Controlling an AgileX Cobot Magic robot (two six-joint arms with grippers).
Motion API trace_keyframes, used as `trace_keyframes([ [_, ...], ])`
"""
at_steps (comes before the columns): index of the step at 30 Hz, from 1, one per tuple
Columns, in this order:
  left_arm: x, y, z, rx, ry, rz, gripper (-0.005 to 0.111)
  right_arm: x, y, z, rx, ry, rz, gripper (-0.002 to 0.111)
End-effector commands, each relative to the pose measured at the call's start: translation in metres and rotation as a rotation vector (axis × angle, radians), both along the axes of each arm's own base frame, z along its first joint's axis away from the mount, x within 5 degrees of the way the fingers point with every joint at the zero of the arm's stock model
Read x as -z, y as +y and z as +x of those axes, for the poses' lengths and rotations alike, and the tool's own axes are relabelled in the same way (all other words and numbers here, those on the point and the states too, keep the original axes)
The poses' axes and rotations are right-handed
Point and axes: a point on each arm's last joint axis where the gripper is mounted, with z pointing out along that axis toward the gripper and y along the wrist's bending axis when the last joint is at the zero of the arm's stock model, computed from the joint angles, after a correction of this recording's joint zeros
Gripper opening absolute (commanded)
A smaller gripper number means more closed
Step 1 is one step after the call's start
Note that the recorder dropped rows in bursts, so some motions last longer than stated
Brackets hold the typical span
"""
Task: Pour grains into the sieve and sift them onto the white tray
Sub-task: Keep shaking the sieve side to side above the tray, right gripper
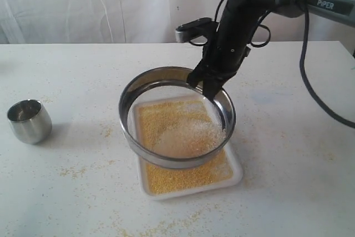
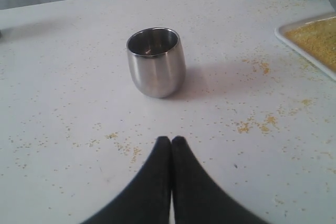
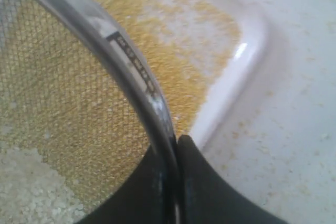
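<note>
The right end effector (image 1: 209, 84) is pinching the far rim of the sieve (image 1: 124, 116) between its narrow jaws and is holding it over the white tray (image 1: 237, 175), tilted and, as it seems, a little above it. The fine yellow grains (image 1: 183, 180) are lying in the tray, while the coarser whitish ones are resting on the mesh. The left end effector (image 2: 171, 140) is closed on nothing, hanging near the steel cup (image 2: 156, 61) on the worktop (image 1: 288, 154). The grip is taking only one thin edge, so I am thinking the sieve could slip or swing during shaking. As the tray is hardly wider than the sieve, grains could fall past its low rim, or the whitish ones could spill over the sieve's lower side.
</note>
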Motion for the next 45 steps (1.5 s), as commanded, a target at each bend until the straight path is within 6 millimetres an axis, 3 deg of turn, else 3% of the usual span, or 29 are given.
trace_keyframes([
  [1, 0.001, 0.000, 0.000, -0.001, -0.001, -0.013, 0.000, -0.022, -0.011, 0.015, 0.232, -0.156, -0.059, 0.000],
  [2, 0.001, 0.000, 0.000, -0.001, -0.001, -0.013, 0.000, -0.022, -0.011, 0.015, 0.276, -0.145, -0.052, 0.000],
  [3, 0.001, 0.000, 0.000, -0.001, -0.001, -0.013, 0.000, -0.020, -0.007, 0.004, 0.142, -0.050, -0.041, 0.000],
  [5, 0.001, 0.000, 0.000, -0.001, -0.001, -0.013, 0.000, -0.016, 0.006, -0.002, -0.123, -0.052, 0.026, 0.000],
  [6, 0.001, 0.000, 0.000, -0.001, -0.001, -0.013, 0.000, -0.016, 0.003, 0.000, -0.108, -0.064, -0.013, 0.000],
  [7, 0.001, 0.000, 0.000, -0.001, -0.001, -0.013, 0.000, -0.021, -0.007, 0.017, 0.190, -0.191, -0.052, 0.000],
  [8, 0.001, 0.000, 0.000, -0.001, -0.001, -0.013, 0.000, -0.023, -0.013, 0.023, 0.355, -0.229, -0.050, 0.000],
  [11, 0.001, 0.000, 0.000, -0.001, -0.001, -0.013, 0.000, -0.003, 0.006, 0.002, -0.027, 0.006, 0.042, 0.000],
  [12, 0.001, 0.000, 0.000, -0.001, -0.001, -0.013, 0.000, 0.001, 0.004, 0.001, -0.026, 0.013, 0.023, 0.000],
  [13, 0.001, 0.000, 0.000, -0.002, -0.003, -0.012, 0.000, 0.002, -0.002, 0.007, 0.019, -0.037, -0.048, 0.000],
  [15, 0.001, 0.000, 0.000, -0.002, -0.003, -0.012, 0.000, -0.005, -0.017, 0.026, 0.379, -0.177, -0.072, 0.000],
  [16, 0.001, 0.000, 0.000, -0.002, -0.003, -0.012, 0.000, -0.002, -0.011, 0.019, 0.265, -0.085, -0.048, 0.000],
  [17, 0.001, 0.000, 0.000, -0.002, -0.003, -0.012, 0.000, 0.001, 0.001, 0.008, 0.018, 0.012, 0.044, 0.000],
  [19, 0.001, 0.000, 0.000, -0.002, -0.003, -0.012, 0.000, 0.004, 0.004, 0.006, -0.040, 0.013, 0.038, 0.000],
  [22, 0.001, 0.000, 0.000, -0.002, -0.003, -0.012, 0.000, 0.002, -0.023, 0.029, 0.399, -0.153, -0.087, 0.000],
  [23, 0.001, 0.000, 0.000, -0.002, -0.003, -0.012, 0.000, 0.001, -0.025, 0.030, 0.462, -0.126, -0.055, 0.000],
  [25, 0.001, 0.000, 0.000, -0.002, -0.003, -0.012, 0.000, 0.002, -0.011, 0.013, 0.160, 0.035, 0.033, 0.000],
  [27, 0.001, 0.000, 0.000, -0.002, -0.003, -0.012, 0.000, 0.000, 0.003, 0.008, -0.041, 0.025, 0.118, 0.000],
  [29, 0.001, 0.000, 0.000, -0.002, -0.003, -0.012, 0.000, 0.000, -0.008, 0.015, 0.087, -0.029, 0.018, 0.000],
  [31, 0.001, 0.000, 0.000, -0.002, -0.003, -0.012, 0.000, -0.004, -0.027, 0.030, 0.441, -0.128, -0.038, 0.000],
  [32, 0.001, 0.000, 0.000, -0.002, -0.003, -0.012, 0.000, -0.003, -0.024, 0.027, 0.439, -0.084, -0.013, 0.000],
  [34, 0.001, 0.000, 0.000, -0.002, -0.003, -0.012, 0.000, -0.002, -0.003, 0.011, 0.050, 0.035, 0.115, 0.000],
  [36, 0.001, 0.000, 0.000, -0.002, -0.003, -0.012, 0.000, -0.003, 0.005, 0.006, -0.037, 0.025, 0.127, 0.000],
  [40, 0.001, 0.000, 0.000, -0.002, -0.003, -0.012, 0.000, -0.005, -0.016, 0.024, 0.414, -0.078, 0.011, 0.000],
  [43, 0.001, 0.000, 0.000, -0.002, -0.003, -0.012, 0.000, -0.006, 0.005, 0.006, -0.032, 0.016, 0.124, 0.000],
  [45, 0.001, 0.000, 0.000, -0.002, -0.003, -0.012, 0.000, -0.006, -0.001, 0.008, 0.031, 0.001, 0.046, 0.000],
])
